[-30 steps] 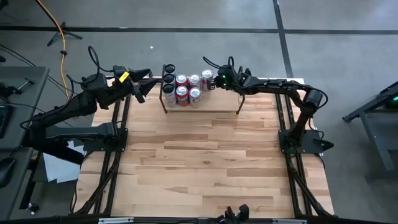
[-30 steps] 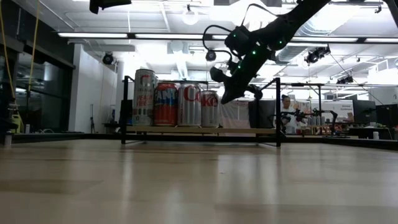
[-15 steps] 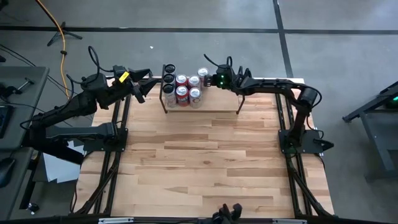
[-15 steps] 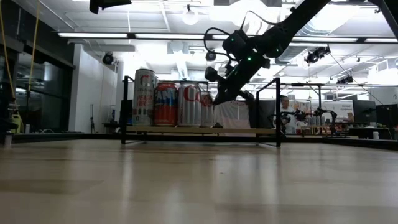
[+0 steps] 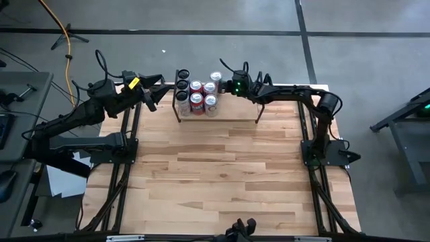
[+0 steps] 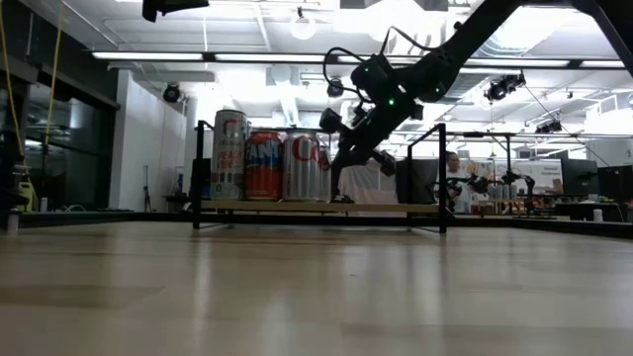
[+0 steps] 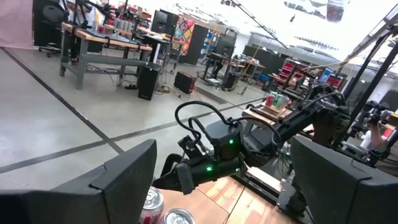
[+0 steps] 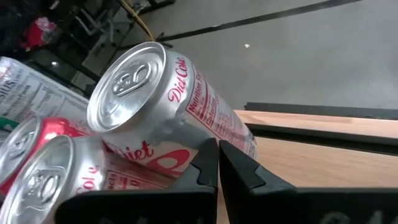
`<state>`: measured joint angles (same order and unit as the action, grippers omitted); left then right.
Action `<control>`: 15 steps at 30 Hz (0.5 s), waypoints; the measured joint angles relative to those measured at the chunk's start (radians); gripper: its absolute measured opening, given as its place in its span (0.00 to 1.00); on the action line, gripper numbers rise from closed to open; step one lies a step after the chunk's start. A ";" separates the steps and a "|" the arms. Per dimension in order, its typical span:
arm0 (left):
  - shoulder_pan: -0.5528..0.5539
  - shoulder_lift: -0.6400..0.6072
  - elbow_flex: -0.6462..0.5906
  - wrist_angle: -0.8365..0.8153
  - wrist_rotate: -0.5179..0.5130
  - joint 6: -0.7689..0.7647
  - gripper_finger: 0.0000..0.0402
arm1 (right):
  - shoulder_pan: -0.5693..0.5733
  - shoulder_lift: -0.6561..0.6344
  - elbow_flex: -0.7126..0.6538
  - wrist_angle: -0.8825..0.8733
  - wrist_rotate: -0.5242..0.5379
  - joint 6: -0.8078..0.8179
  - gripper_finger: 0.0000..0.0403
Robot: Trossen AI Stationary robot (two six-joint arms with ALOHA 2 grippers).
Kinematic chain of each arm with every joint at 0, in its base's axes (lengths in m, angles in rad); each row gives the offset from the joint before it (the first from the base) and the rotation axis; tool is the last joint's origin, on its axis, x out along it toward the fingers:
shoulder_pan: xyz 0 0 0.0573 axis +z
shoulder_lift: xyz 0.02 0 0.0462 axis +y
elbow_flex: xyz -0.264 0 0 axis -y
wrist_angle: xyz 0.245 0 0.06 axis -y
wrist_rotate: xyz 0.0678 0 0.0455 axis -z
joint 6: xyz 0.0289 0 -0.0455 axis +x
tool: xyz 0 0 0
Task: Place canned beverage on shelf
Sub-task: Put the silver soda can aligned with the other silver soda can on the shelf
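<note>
The shelf (image 5: 232, 115), a low rack with a pale plank top and thin black rod uprights, stands at the far edge of the table (image 5: 222, 175), near its middle. A cluster of cans (image 5: 193, 95) crowds the left part of the plank: dark-topped ones at the far left, red and silver ones beside them. Seen from table height, three show in a row, a tall pale can (image 6: 228, 154) at the left, then a red can (image 6: 263, 165), then a silver can (image 6: 302, 166), with more partly hidden behind. The right gripper (image 5: 226, 86) reaches in from the right over the far part of the shelf, its fingers pressed shut together and holding nothing. Its closed tips rest against the side of a silver diet cola can (image 8: 165, 102), which leans tilted in the right wrist view beside two other cans (image 8: 50, 162). From above, that can (image 5: 216, 78) sits at the far edge of the cluster, just left of the right gripper; whether it stands fully on the plank cannot be told. The left gripper (image 5: 156, 91) hangs off the shelf's left end, above the table's far left corner, its fingers (image 7: 118, 177) spread wide and empty.
</note>
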<state>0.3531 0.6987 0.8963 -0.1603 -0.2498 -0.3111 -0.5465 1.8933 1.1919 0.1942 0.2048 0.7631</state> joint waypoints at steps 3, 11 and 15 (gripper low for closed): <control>0.000 0.000 0.000 0.000 0.000 0.000 0.81 | 0.000 0.012 0.007 0.020 -0.007 0.000 0.00; 0.000 0.000 0.000 0.000 0.000 0.000 0.81 | 0.000 0.058 0.095 0.003 -0.015 -0.033 0.00; 0.000 0.000 0.000 0.000 0.001 0.000 0.81 | -0.003 0.058 0.128 -0.065 -0.021 -0.087 0.00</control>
<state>0.3531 0.6987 0.8963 -0.1601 -0.2488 -0.3115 -0.5499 1.9518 1.3203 0.1296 0.1839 0.6758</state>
